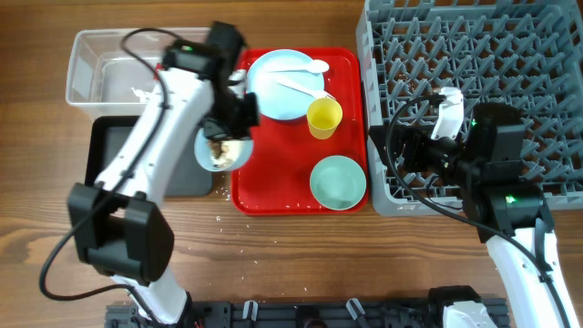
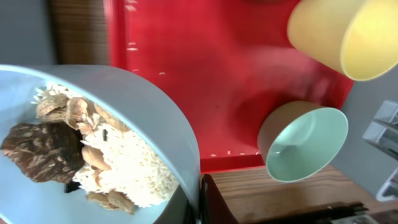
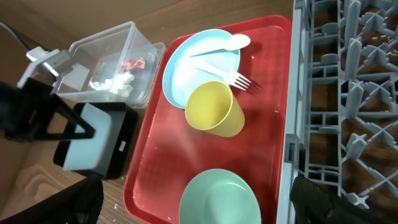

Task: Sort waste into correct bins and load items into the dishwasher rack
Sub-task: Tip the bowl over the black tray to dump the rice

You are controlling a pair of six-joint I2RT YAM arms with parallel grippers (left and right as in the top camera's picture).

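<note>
On the red tray (image 1: 282,164) sit cup (image 1: 324,117) (yellow), bowl (image 1: 338,181).

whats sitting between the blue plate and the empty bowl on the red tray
The yellow cup stands on the red tray, between the plate and the empty bowl. The overhead and right wrist views both show it.

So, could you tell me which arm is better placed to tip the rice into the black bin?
Left. The left claw holds the bowl of rice scraps at the edge of the black bin; the right claw is across the tray, at the rack.
</note>
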